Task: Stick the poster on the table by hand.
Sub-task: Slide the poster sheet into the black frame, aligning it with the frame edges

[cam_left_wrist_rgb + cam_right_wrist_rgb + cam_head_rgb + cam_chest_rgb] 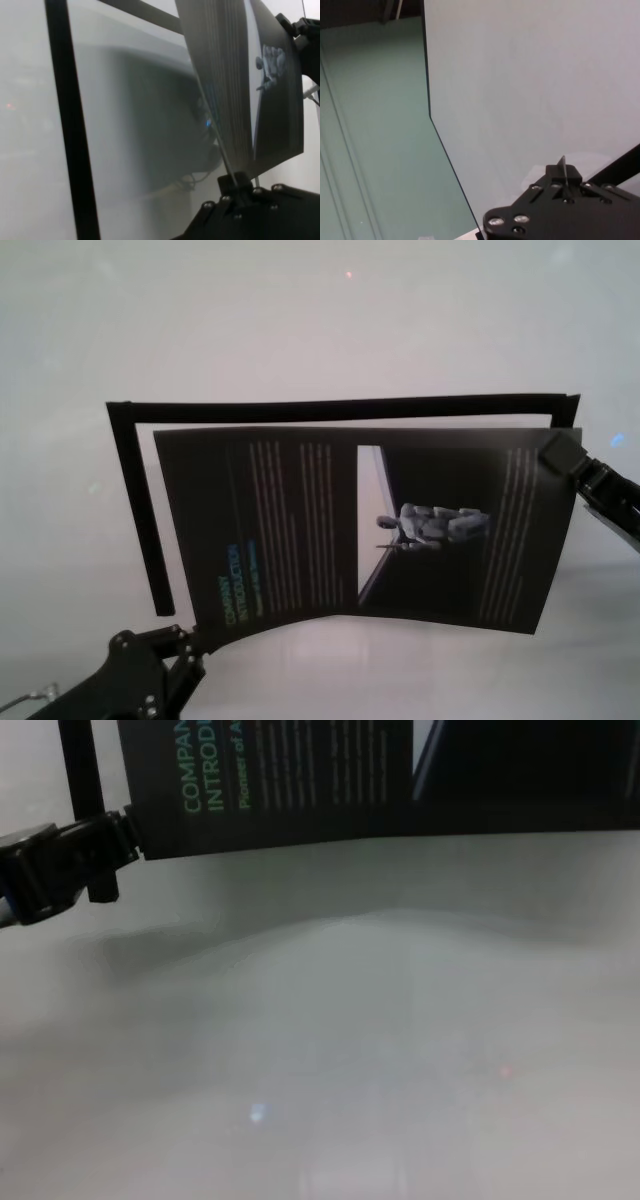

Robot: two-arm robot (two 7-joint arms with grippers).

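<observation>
Holding the poster (pixel 360 530) by two opposite corners, the left tool (pixel 185 645) was pinched shut on its near corner and the right tool (pixel 553 453) clamped the far one. Between the tools the sheet hung above the counter (pixel 320 330), bowed along its near edge. Lowering both corners evenly would probably lay it inside the thin black frame strip (pixel 135 500). The sheet looked thin and matte black; the counter was pale and slightly glossy.

Soft, hazy light washes the broad pale grey-white table (pixel 330 320); the large black printed poster (pixel 360 530) throws a faint shadow toward its near edge.
</observation>
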